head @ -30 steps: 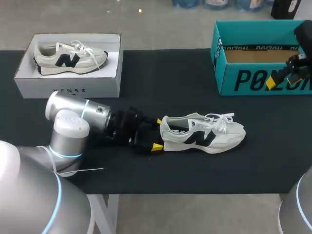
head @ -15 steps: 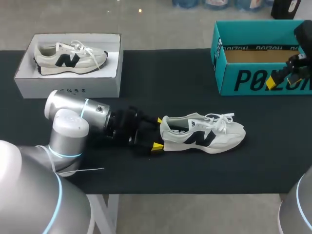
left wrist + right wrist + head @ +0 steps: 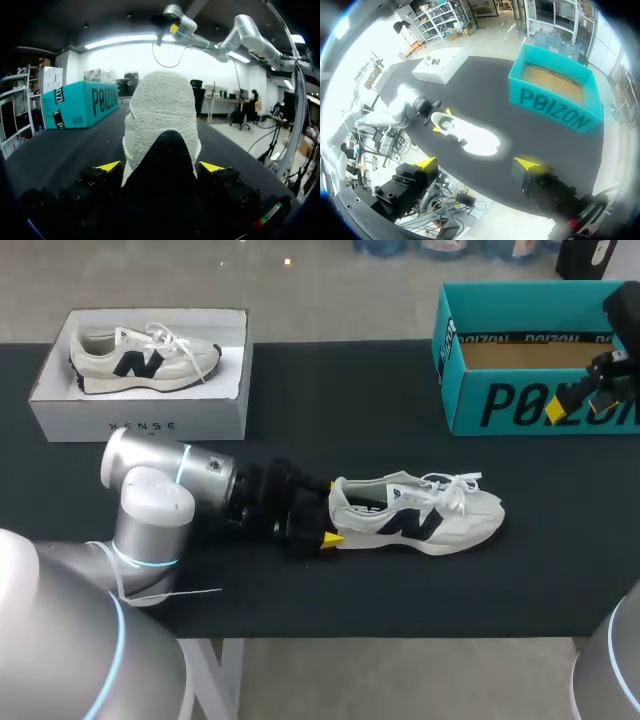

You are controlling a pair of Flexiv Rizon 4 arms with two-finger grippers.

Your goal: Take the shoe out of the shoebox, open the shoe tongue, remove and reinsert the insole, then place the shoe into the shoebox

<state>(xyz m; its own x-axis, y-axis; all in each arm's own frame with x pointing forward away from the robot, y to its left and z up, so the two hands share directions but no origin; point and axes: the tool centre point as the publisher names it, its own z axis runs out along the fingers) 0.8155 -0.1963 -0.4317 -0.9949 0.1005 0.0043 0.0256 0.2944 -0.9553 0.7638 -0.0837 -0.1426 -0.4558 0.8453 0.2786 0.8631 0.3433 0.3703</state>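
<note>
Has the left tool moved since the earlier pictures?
Yes. The left tool slid slightly toward the shoe, away from the white shoebox.

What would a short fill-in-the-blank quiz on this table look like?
1. The shoe on the table points its ___ at the left hand.
2. The teal box is ___.
3. The white box holds another ___.
4. The right hand is open and holds ___.
Missing words: heel; empty; shoe; nothing.
</note>
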